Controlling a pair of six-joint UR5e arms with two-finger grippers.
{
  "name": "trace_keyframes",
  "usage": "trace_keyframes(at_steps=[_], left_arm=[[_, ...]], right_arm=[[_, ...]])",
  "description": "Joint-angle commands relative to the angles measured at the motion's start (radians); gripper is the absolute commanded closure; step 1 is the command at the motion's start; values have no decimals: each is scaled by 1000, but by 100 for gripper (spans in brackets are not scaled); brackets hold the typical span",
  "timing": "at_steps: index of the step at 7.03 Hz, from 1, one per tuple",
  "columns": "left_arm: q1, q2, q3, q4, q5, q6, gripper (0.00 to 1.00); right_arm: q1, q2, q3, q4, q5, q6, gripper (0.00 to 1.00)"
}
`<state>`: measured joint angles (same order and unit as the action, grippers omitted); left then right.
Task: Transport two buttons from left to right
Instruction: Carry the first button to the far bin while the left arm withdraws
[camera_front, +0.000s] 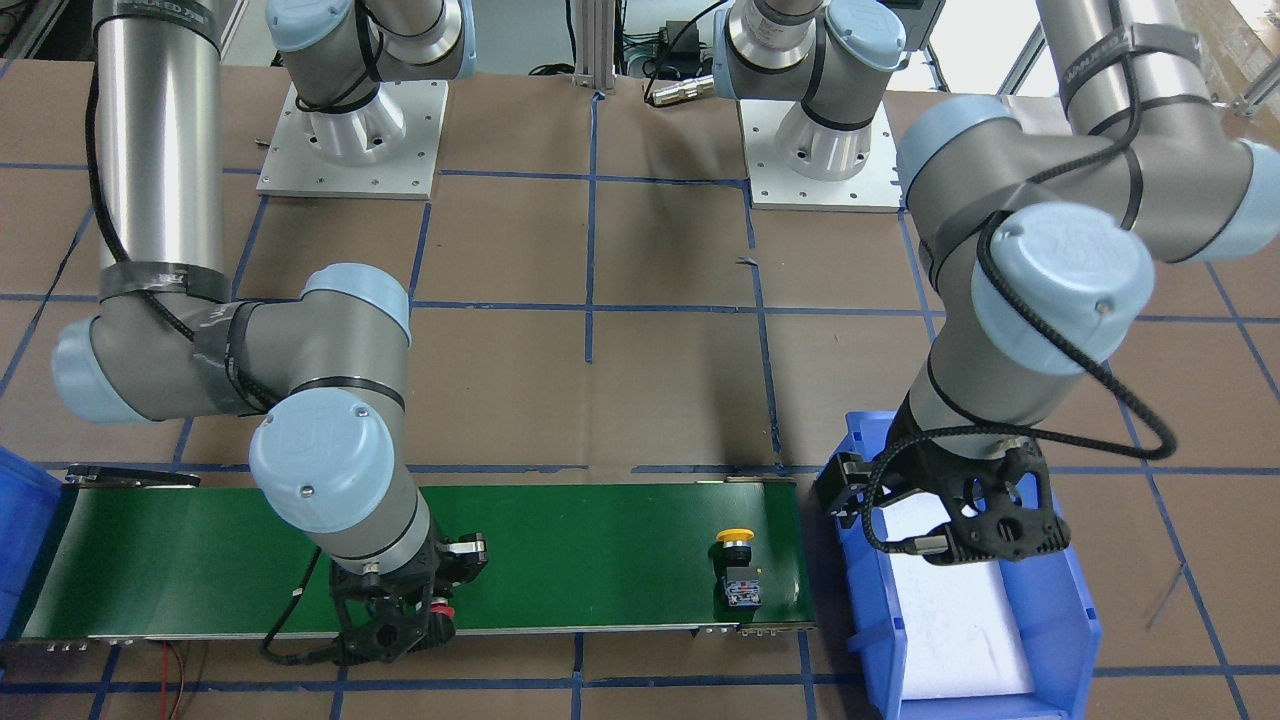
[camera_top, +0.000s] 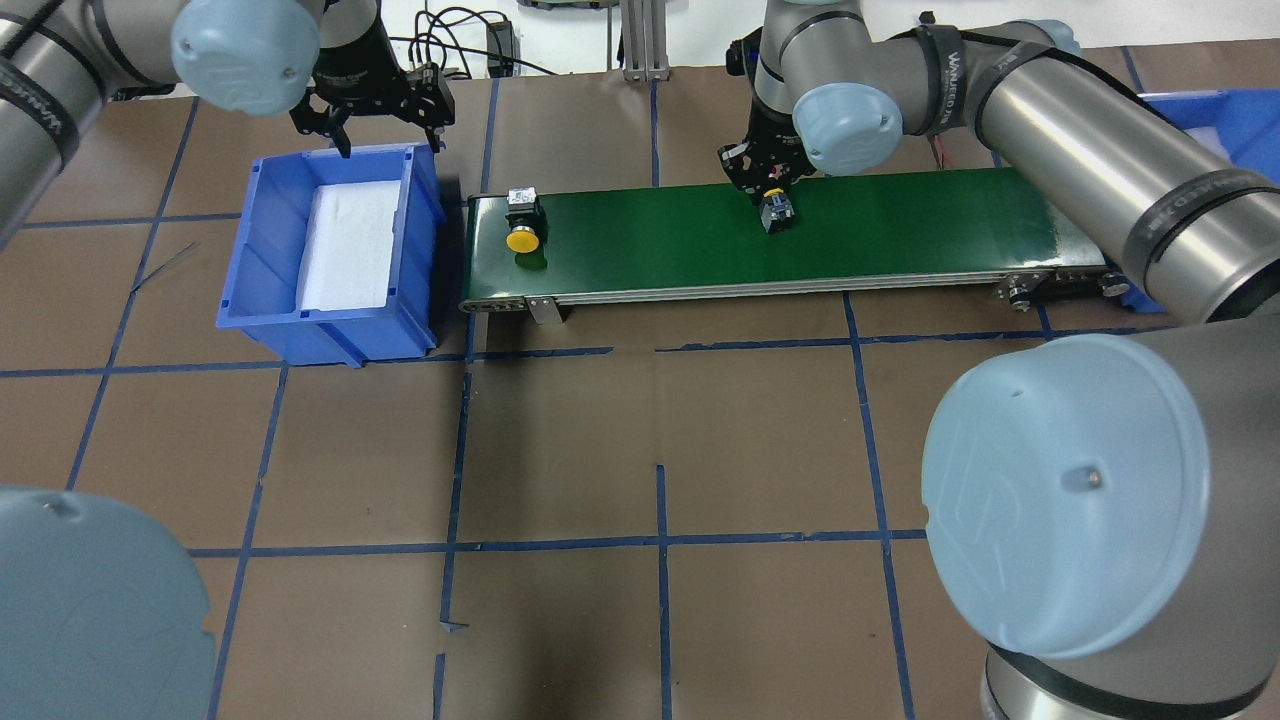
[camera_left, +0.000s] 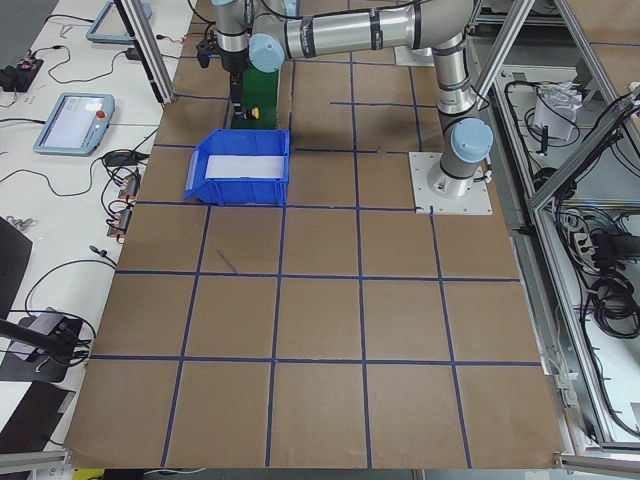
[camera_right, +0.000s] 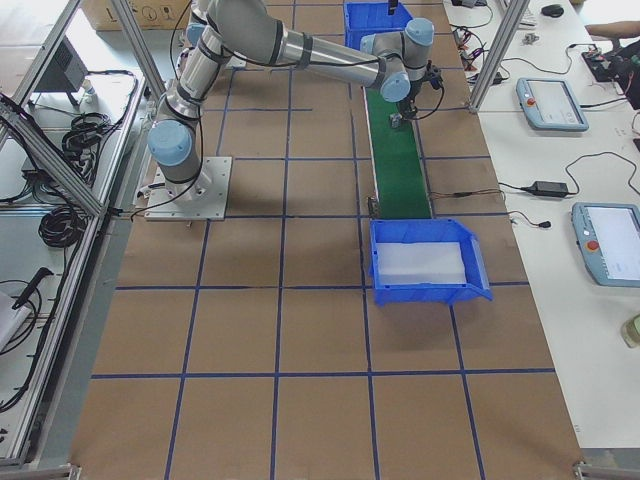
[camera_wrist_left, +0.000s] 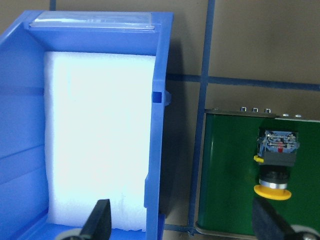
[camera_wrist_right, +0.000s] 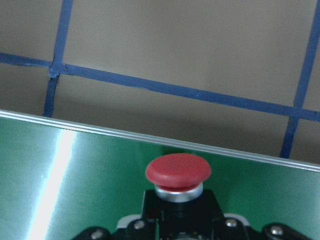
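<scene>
Right gripper: fingers pinch the red button at mid-belt.
Left gripper: fingers spread, empty, above the blue bin.
Yellow button: on the belt's left end, long axis across it, cap toward the robot; the spread fingers are the nearer pair.

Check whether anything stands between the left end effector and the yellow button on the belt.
Nothing visible does. The left end effector hangs open above the blue bin's wall, and the yellow button lies uncovered on the green belt, near that wall.
</scene>
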<state>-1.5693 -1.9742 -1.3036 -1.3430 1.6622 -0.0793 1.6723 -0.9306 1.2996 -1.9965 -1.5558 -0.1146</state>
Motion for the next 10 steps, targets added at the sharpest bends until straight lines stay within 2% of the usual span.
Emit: trace_keyframes(at_steps=[1, 2, 6, 10], left_arm=[[-1, 98, -9, -63, -8, 7, 0], [0, 133, -16, -62, -51, 7, 0], [23, 190, -104, -52, -50, 9, 0], [34, 192, -109, -142, -51, -33, 0]], right_arm=[[-116, -49, 0, 83, 29, -171, 96], [-188, -83, 0, 132, 30, -277, 96], [-481, -165, 1, 232, 13, -673, 96], [-710, -163, -16, 234, -16, -884, 96]])
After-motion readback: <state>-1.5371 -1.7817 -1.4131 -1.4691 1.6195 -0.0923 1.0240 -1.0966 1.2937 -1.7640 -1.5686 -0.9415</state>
